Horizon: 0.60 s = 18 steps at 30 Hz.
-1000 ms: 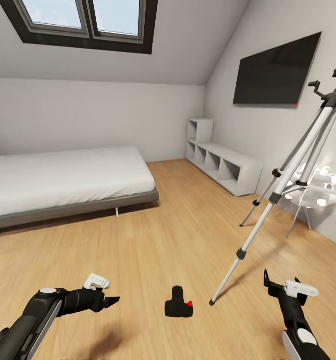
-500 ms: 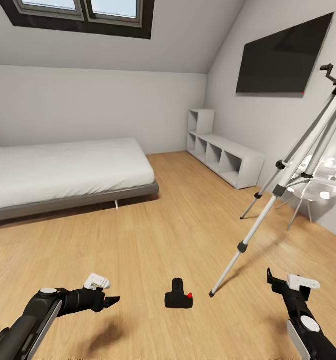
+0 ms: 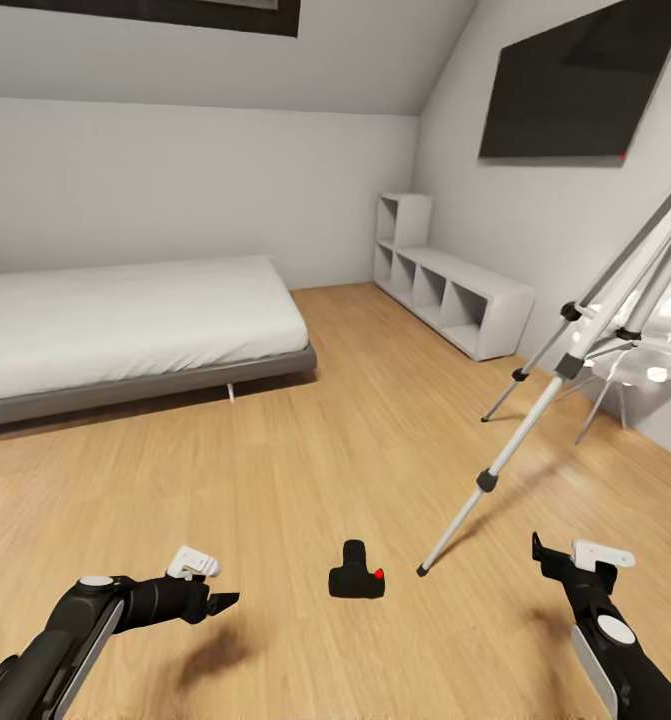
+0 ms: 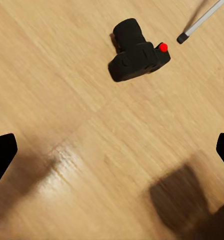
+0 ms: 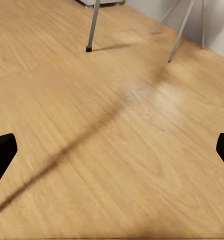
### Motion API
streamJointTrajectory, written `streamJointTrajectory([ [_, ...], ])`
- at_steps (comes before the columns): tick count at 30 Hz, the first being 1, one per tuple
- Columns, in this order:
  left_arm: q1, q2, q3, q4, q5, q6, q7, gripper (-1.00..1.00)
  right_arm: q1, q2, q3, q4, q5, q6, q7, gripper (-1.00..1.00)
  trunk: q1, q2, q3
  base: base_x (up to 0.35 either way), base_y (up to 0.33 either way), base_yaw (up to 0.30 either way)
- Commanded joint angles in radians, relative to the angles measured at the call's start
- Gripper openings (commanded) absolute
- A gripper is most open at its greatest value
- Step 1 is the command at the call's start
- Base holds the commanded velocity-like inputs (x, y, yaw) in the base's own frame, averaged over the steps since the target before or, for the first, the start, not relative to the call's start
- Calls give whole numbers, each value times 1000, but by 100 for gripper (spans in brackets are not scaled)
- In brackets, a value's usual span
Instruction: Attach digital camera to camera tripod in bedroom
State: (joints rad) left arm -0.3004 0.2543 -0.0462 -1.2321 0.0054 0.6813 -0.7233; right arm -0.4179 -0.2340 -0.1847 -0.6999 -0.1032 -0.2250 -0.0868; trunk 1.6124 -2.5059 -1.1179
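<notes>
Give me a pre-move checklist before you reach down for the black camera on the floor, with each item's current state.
1. Small black DSLR-style camera with red button free on the light wood floor, nothing on it: ok.
2. Left gripper empty, jaws spread wide in the left wrist view: ok.
3. Right gripper empty, jaws open: ok.
4. Camera apart from the nearest black foot of the silver-legged tripod: ok.
5. Tripod standing on its legs: ok.
6. Tripod head's mounting plate ready: cannot tell, it is cut off at the picture's edge.

Bed (image 3: 125,330), wall TV (image 3: 575,90), cube shelves (image 3: 455,290)
</notes>
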Motion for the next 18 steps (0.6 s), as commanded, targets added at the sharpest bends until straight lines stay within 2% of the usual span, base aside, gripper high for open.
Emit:
streamJointTrajectory([
  [1,-1,0,-1,-1,1,7,-2,100,-1,0,2,0,-10,-3,-1,100,0,-1,-5,15,0,0],
  [5,-1,-3,-2,-3,0,10,-1,100,-2,-1,2,0,-10,-2,-1,100,2,-2,-20,106,0,0],
  [14,-1,-3,-2,-4,-1,12,-1,100,-2,-1,2,0,-10,-1,-1,100,6,-4,-55,264,0,0],
  [18,-1,-3,-2,-5,-1,12,-1,100,-2,-1,2,0,-10,-1,-1,100,8,-5,-71,149,0,0],
])
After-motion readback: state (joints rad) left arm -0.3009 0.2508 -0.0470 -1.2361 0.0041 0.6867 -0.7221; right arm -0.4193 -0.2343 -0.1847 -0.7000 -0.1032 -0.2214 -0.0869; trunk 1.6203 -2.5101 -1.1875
